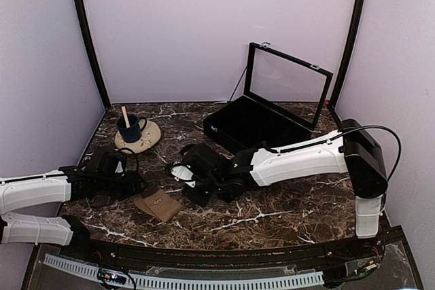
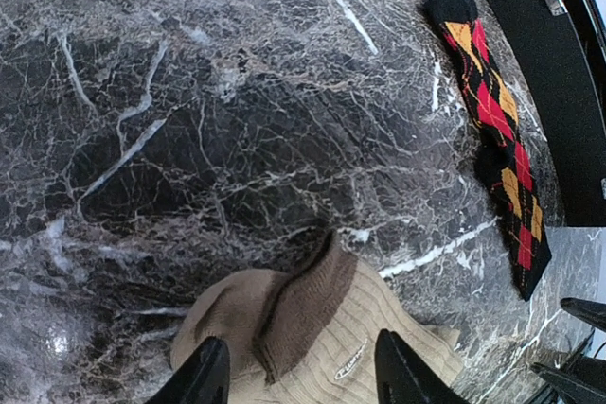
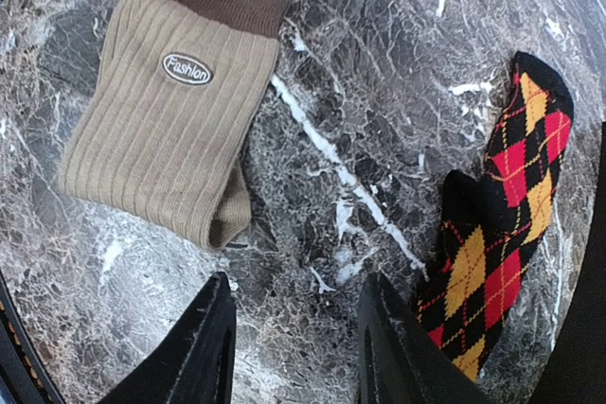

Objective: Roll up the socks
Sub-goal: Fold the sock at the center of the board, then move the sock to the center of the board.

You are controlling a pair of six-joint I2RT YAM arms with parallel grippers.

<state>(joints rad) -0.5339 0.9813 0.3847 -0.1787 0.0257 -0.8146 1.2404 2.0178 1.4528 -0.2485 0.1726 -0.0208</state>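
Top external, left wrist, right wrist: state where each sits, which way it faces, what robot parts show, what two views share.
Top external: above and behind the robot, looking down over the table; left arm and right arm show.
Left wrist: on the left arm, looking down at the tan sock; open left tool shows.
Right wrist: on the right arm, looking down at marble between socks; open right tool shows.
Shared: both wrist views catch the tan sock and argyle sock.

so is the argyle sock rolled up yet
Not rolled: the argyle sock lies flat and stretched out on the marble table, its whole length showing in the left wrist view.
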